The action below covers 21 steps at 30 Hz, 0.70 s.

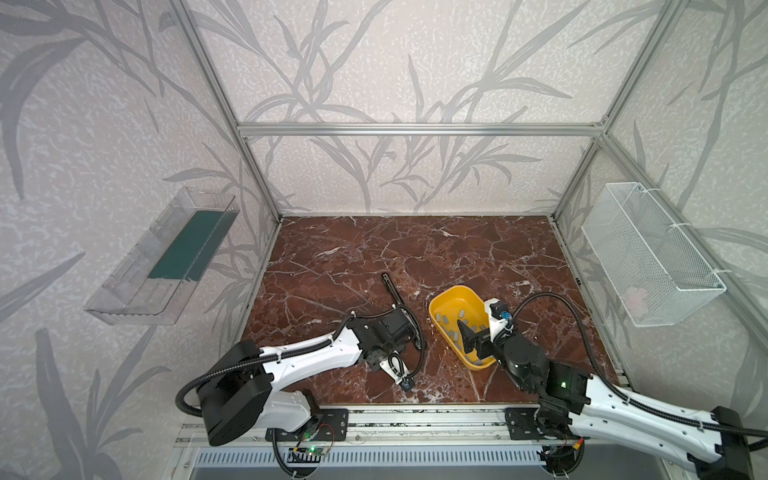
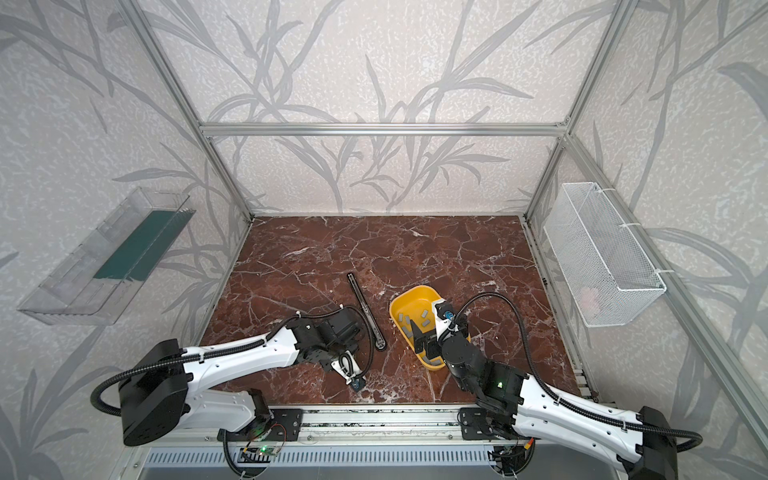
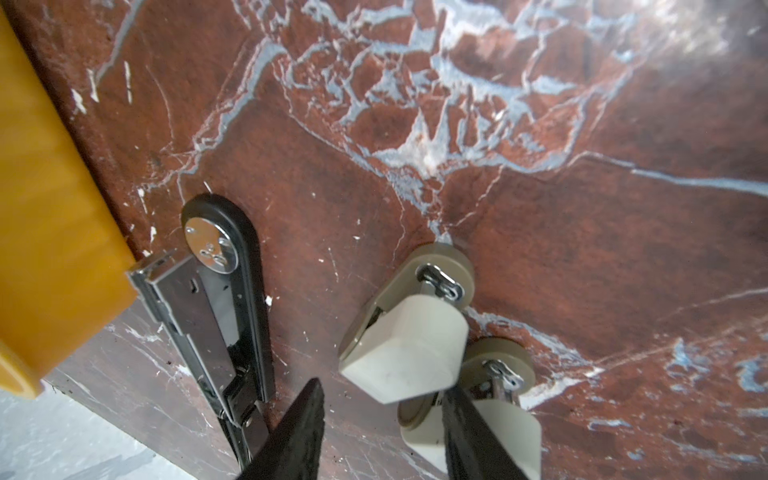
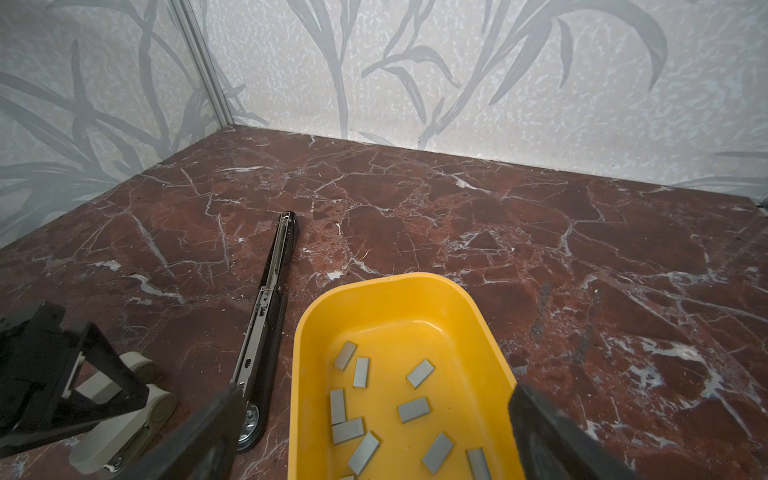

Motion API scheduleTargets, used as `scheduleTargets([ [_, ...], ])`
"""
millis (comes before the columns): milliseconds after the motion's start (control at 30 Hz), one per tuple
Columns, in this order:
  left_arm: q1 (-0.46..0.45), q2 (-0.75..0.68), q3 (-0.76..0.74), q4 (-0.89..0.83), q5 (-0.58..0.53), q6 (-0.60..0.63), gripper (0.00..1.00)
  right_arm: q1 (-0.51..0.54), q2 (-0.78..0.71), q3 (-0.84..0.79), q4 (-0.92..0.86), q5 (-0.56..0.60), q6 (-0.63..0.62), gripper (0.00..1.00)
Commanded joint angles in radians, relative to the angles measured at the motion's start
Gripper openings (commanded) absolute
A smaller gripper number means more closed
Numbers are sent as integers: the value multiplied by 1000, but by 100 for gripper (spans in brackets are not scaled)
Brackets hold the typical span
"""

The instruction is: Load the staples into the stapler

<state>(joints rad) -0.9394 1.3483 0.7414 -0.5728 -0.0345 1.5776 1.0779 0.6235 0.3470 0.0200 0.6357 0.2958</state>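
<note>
Stapler (image 2: pixel 357 291) lies opened flat on the marble table (image 1: pixel 415 249), just beside the yellow tray (image 4: pixel 415 299) of staple strips (image 4: pixel 413 409), its round end toward the arms. Right gripper (image 4: pixel 374 392) hangs over the tray with jaws spread wide, grasping nothing. Left gripper (image 3: pixel 382 386) straddles a cream block (image 3: pixel 403 353) beside the stapler; whether it pinches the block cannot be told.

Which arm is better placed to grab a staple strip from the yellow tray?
Right: the right gripper hangs open over the yellow tray of staple strips; the left gripper is at the cream staplers, beside the stapler.
</note>
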Motion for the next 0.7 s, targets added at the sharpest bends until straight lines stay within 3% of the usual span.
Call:
scheduleTargets([
  [0,-7,22,-7,9,-3,10,47,-4,-27,24,-15,-15,13,99],
  [367,-10,75,30,-2,30,-5,36,-4,-43,18,-18,-7,8,99],
  [667,-33,113,55,-14,39,-49,43,-4,-42,20,-20,-5,-1,99],
])
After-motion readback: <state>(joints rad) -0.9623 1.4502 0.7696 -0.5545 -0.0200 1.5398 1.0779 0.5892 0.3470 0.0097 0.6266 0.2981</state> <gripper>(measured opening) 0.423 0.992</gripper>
